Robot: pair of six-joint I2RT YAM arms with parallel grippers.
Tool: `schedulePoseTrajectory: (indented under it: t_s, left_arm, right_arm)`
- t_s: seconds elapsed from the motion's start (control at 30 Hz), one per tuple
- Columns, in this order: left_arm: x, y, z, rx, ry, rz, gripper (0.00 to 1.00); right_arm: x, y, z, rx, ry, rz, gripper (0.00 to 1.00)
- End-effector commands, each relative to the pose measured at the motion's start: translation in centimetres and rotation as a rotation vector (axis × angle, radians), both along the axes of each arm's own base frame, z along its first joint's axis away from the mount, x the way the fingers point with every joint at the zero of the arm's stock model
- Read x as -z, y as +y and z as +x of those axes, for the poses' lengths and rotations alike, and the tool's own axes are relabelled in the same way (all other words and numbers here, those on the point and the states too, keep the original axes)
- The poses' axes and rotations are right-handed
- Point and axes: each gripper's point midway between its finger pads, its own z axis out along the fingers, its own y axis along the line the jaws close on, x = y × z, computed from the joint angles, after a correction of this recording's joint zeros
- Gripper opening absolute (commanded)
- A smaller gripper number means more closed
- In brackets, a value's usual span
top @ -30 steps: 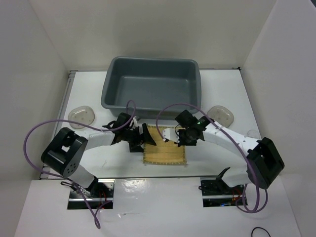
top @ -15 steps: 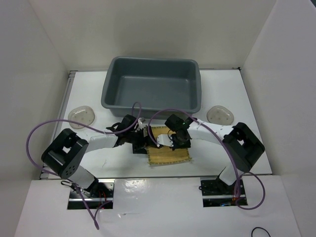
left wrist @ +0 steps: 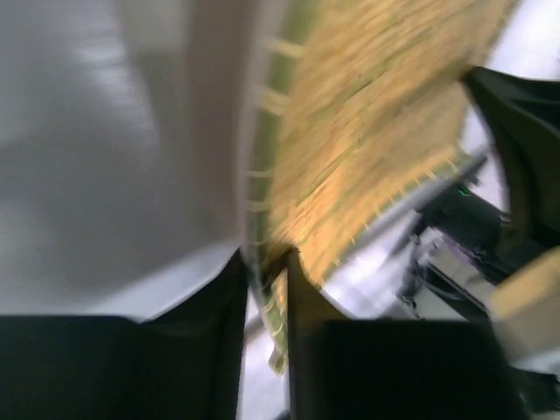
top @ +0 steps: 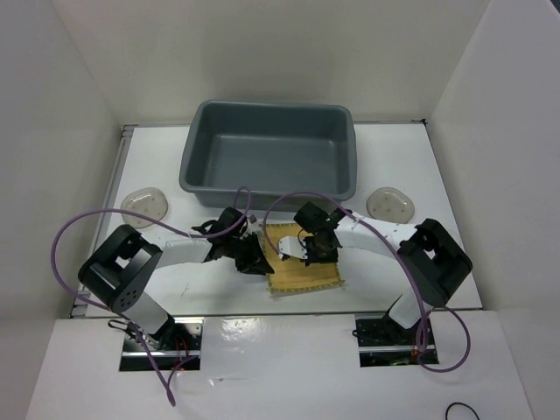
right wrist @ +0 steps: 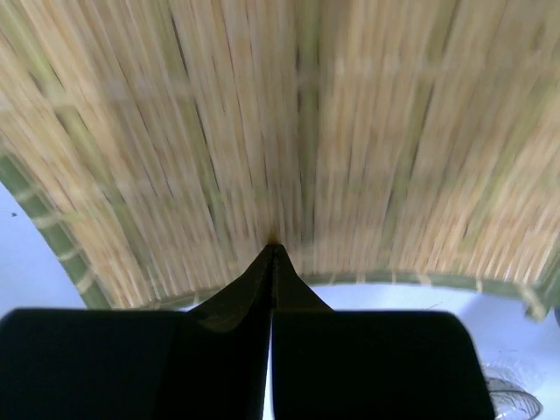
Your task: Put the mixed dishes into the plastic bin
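Observation:
The tan-yellow woven mat point(top: 308, 268) lies skewed on the white table in front of the dark grey plastic bin point(top: 187, 168). My left gripper point(top: 257, 261) is at the mat's left edge. In the left wrist view its two fingers stand close together with the mat's green-bound edge point(left wrist: 262, 219) pinched between them, and the mat point(left wrist: 376, 114) rises away from them. My right gripper point(top: 308, 249) is shut, its tip point(right wrist: 273, 249) pressed down on the mat point(right wrist: 280, 114) near one edge. A clear dish point(top: 144, 205) sits left of the arms and another point(top: 390, 203) to the right.
The bin holds nothing and stands just behind both grippers. White walls close in the table on the left, right and back. The right arm's black wrist point(left wrist: 490, 219) is close to the right of my left gripper. Purple cables loop over both arms.
My left gripper has closed from wide open onto the mat's left edge. The right arm swung in, and the mat has turned and shifted slightly right.

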Motion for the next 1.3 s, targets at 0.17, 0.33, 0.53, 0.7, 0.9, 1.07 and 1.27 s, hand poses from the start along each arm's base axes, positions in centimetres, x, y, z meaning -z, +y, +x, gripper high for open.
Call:
schedulePoseTrajectory:
  t_s: [0.17, 0.33, 0.53, 0.7, 0.9, 1.07, 1.27]
  left_arm:
    - [-2.5, -0.5, 1.2, -0.022, -0.079, -0.017, 0.00]
    - [-5.3, 0.2, 0.6, -0.040, -0.121, -0.036, 0.00]
    - [-8.3, 1.0, -0.2, -0.062, -0.176, -0.081, 0.00]
    - [-9.4, 1.4, -1.1, -0.036, -0.185, -0.086, 0.01]
    - [-10.4, 2.1, -1.4, -0.046, -0.203, -0.063, 0.04]
    - [-12.2, 2.6, -1.4, -0.061, -0.246, -0.076, 0.04]
    - [-16.2, 2.3, -0.6, -0.040, -0.327, -0.094, 0.04]
  right_arm:
    - [-1.0, 1.9, -0.9, 0.055, 0.067, 0.148, 0.00]
    - [-3.6, 2.3, -1.2, 0.090, 0.039, 0.239, 0.00]
    - [-5.9, 1.0, -0.9, 0.145, -0.010, 0.318, 0.00]
    - [-9.3, 0.1, 0.2, 0.195, -0.131, 0.433, 0.00]
    - [-14.0, -0.4, -0.8, 0.200, -0.316, 0.623, 0.00]
    - [-13.8, -2.2, -0.3, 0.316, -0.372, 0.589, 0.00]
    - [-14.7, -3.3, 0.0, 0.405, -0.438, 0.613, 0.00]
